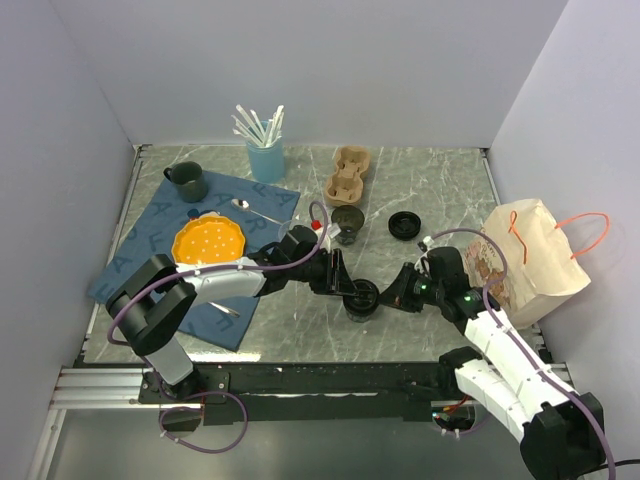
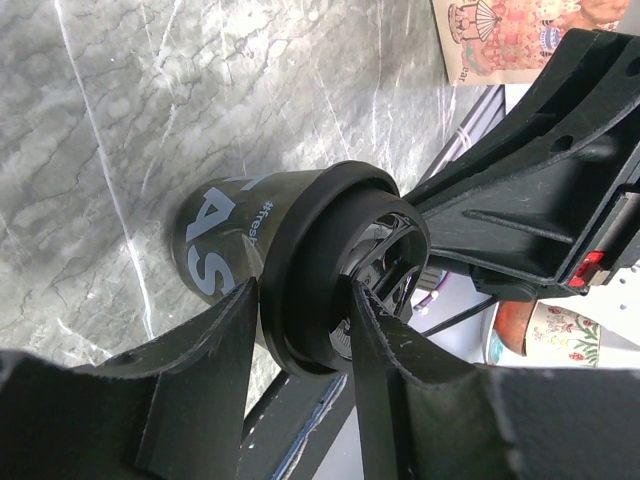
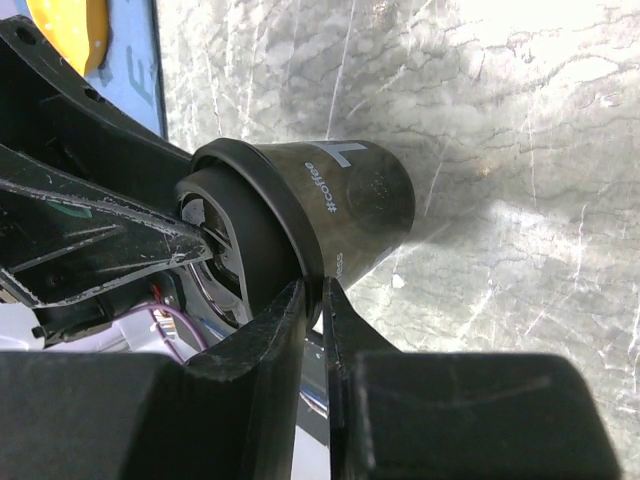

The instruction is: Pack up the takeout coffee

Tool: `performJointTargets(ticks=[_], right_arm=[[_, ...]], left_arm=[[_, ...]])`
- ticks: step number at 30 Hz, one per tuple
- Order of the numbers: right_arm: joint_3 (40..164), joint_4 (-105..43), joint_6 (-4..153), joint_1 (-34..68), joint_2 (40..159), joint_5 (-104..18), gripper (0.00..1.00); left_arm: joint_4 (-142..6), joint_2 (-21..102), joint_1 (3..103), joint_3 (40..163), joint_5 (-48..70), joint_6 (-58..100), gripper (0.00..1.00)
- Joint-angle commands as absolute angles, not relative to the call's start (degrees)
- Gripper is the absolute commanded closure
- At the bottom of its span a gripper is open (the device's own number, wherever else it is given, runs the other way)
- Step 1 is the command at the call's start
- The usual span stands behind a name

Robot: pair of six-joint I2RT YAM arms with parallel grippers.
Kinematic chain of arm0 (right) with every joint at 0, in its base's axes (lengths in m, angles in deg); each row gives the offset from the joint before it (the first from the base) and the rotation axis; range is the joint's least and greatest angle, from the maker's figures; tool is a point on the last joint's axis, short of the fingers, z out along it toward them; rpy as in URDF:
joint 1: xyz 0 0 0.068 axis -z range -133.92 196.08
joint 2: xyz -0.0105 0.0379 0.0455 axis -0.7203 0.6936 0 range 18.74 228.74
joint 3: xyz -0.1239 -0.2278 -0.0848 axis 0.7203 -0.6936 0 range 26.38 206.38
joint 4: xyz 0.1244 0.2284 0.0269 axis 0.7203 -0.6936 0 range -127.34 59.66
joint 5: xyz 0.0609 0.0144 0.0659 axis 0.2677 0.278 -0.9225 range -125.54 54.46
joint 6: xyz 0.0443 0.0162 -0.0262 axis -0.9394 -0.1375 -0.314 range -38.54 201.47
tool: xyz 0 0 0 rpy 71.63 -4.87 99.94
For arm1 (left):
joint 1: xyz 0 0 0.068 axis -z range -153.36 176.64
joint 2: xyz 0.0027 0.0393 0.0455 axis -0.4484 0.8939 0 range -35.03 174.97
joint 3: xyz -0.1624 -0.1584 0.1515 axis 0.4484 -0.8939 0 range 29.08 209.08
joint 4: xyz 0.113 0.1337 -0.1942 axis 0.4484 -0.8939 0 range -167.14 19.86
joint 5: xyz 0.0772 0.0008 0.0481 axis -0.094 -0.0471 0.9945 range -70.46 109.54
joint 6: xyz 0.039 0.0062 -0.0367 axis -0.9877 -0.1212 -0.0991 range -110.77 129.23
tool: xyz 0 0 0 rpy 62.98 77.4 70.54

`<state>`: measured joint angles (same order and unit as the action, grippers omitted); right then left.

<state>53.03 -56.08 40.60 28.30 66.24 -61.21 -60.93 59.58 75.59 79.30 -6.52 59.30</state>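
The takeout coffee (image 1: 360, 299), a small black cup with a round black lid, stands on the marble table (image 1: 440, 180) near the front middle. My left gripper (image 1: 347, 289) reaches it from the left. In the left wrist view my left gripper (image 2: 300, 300) is shut across the lid's (image 2: 310, 230) thickness, above the cup body (image 2: 225, 235). My right gripper (image 1: 386, 298) reaches from the right. In the right wrist view my right gripper (image 3: 313, 290) pinches the lid's rim (image 3: 262, 190), next to the cup wall (image 3: 365, 200).
A paper bag (image 1: 535, 262) with orange handles stands at the right. A cardboard cup carrier (image 1: 347, 173), a loose black lid (image 1: 403, 224) and a dark cup (image 1: 348, 220) lie behind. A blue mat (image 1: 150, 230) holds an orange plate (image 1: 208, 240) and a green mug (image 1: 187, 181).
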Motion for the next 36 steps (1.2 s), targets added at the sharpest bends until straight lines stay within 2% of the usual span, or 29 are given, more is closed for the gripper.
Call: performJointTargets(ticks=[1, 6, 9, 18, 32, 34, 36], right_arm=[[50.3, -57.6, 42.8, 27.9, 69.5, -55.3, 0.8], [58.2, -63.4, 44.7, 27.9, 68.8, -54.6, 0.7], [61.4, -65.3, 44.8, 27.8, 67.8, -55.0, 0.68], [66.5, -67.5, 45.7, 27.9, 67.9, -53.7, 0.67], [66.6, -62.9, 47.7, 28.0, 75.4, -54.6, 0.67], [65.9, -62.3, 47.5, 28.0, 76.0, -54.2, 0.68], [64.6, -62.2, 47.2, 28.1, 76.4, -53.3, 0.76]], left_arm=[[-75.2, 64.8, 77.2, 75.3, -0.2, 56.7, 0.57], [-76.2, 64.9, 77.1, 75.6, 1.0, 56.0, 0.57], [-76.7, 64.8, 77.2, 75.8, 1.8, 55.6, 0.57], [-77.3, 65.4, 77.2, 76.9, 2.2, 55.1, 0.57], [-78.0, 66.1, 77.1, 77.4, 2.6, 54.4, 0.57], [-77.9, 66.2, 77.2, 77.4, 2.7, 54.3, 0.57], [-78.1, 66.5, 77.2, 77.3, 2.7, 54.3, 0.57]])
